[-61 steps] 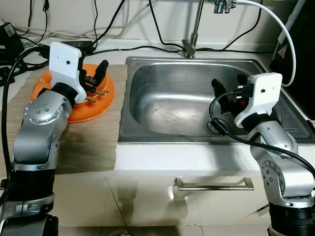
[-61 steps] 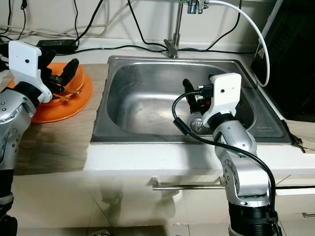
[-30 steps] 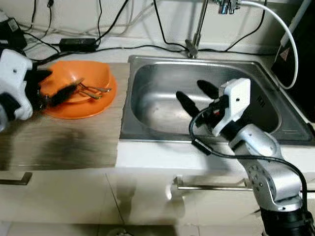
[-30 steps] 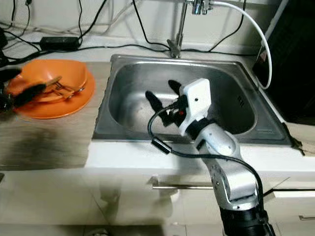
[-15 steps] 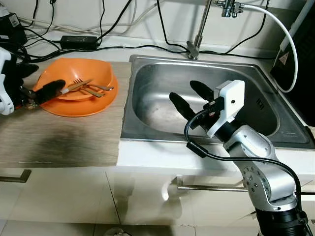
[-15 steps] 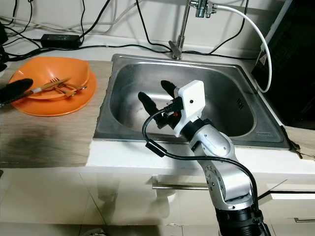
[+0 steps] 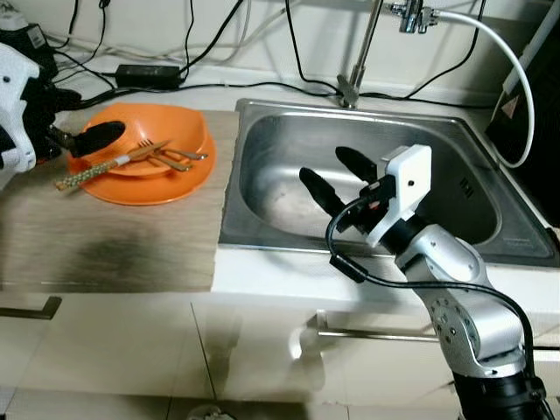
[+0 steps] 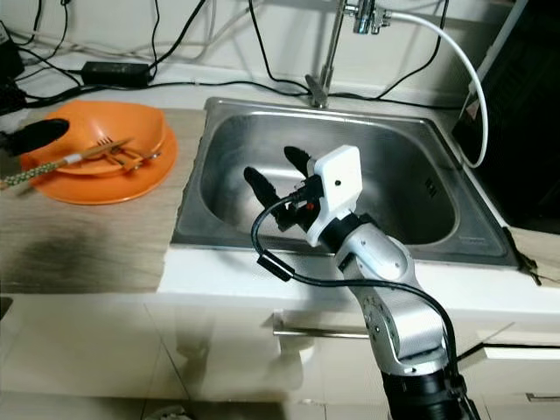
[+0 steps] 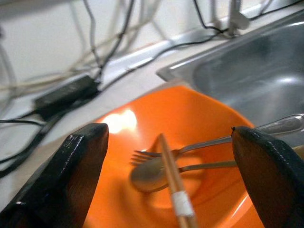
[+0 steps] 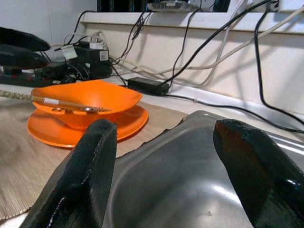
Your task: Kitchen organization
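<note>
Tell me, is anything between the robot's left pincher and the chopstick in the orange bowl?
Nothing visible. The open left gripper looks straight at the chopstick, which lies over a fork and spoon in the orange bowl.

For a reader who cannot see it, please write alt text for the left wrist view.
An orange bowl holding a fork, a spoon and a chopstick, seen between the open left gripper fingers. Behind it are a steel sink and black cables.

The right pincer (image 10: pixel 175 180) hung spread wide above the steel sink (image 10: pixel 190 190). Toward ten o'clock, an orange bowl (image 10: pixel 88 102) sat on an orange plate (image 10: pixel 47 133), a chopstick (image 10: pixel 42 100) lying across its rim, cables (image 10: pixel 199 47) behind.
</note>
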Motion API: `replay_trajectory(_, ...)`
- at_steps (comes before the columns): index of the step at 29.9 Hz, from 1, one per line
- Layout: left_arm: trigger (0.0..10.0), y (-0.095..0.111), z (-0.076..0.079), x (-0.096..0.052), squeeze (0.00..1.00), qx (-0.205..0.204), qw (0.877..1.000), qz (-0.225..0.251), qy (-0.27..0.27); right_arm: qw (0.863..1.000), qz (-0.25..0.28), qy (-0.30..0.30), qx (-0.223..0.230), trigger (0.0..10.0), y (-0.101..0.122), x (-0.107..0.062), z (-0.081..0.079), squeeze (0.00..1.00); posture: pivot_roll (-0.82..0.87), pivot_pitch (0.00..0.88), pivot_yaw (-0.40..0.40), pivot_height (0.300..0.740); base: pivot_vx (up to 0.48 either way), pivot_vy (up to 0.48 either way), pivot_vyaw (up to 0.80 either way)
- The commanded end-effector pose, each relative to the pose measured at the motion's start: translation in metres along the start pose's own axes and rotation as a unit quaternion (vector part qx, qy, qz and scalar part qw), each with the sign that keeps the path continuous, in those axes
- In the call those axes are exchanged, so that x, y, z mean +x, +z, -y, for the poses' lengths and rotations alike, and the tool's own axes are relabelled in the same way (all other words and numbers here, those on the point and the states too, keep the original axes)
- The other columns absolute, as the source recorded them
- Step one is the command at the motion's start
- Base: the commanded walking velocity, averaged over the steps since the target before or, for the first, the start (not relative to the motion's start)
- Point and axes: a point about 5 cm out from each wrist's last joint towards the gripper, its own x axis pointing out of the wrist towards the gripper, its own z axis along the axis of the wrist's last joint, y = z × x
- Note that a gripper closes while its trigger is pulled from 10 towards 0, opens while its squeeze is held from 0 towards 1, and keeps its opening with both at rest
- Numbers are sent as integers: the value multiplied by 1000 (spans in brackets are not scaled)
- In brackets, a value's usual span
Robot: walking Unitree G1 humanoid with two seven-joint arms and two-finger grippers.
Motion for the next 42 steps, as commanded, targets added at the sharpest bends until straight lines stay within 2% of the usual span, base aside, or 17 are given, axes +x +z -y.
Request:
replay_trajectory(1,10000,0,4,7,1000,-11,999,-10,-37,1000,-1,8,5,10000,2,0,0,0,104,34,-21,740,0,0,0)
replay_trajectory(3,10000,0,5,10,1000,-18,998,-13,-59,1000,3,12,14,10000,4,-1,0,0,100,35,-17,740,0,0,0)
replay_trajectory(8,10000,0,1,18,1000,-10,997,-42,-70,999,7,41,31,10000,10,-3,1,0,98,37,-16,740,0,0,0)
replay_trajectory(9,10000,1,-1,22,1000,-9,995,-55,-80,997,3,63,35,10000,13,-4,1,0,98,39,-17,740,0,0,0)
replay_trajectory(12,10000,3,-2,26,1000,-14,993,-66,-96,996,-10,87,31,10000,15,-5,2,0,98,42,-17,740,0,0,0)
replay_trajectory(18,10000,7,-6,33,1000,4,989,-108,-103,992,-50,118,10,10000,16,-6,4,0,96,44,-11,740,0,0,0)
replay_trajectory(19,10000,6,-9,34,800,3,988,-119,-93,992,-51,118,6,10000,17,-7,4,0,95,45,-9,740,0,0,0)
replay_trajectory(21,10000,6,-10,35,800,1,988,-124,-89,992,-52,118,6,10000,17,-7,4,0,95,45,-9,740,0,0,0)
replay_trajectory(22,10000,5,-11,35,208,-4,988,-129,-88,992,-52,118,7,10000,17,-7,4,0,93,46,-5,740,0,0,0)
replay_trajectory(23,10000,5,-11,36,20,-8,988,-130,-87,992,-52,118,8,10000,17,-7,4,0,93,46,-5,740,0,0,0)
replay_trajectory(28,10000,6,-11,35,0,-25,987,-129,-97,991,-56,118,11,10000,17,-8,2,0,92,45,-2,740,0,0,0)
replay_trajectory(34,10000,6,-11,37,0,-29,984,-133,-113,989,-59,131,19,10000,17,-9,0,0,91,45,-5,740,0,0,0)
replay_trajectory(42,10000,1,-7,38,0,-4,979,-157,-134,989,-60,137,18,10000,18,-8,-2,0,92,46,-8,740,0,0,0)
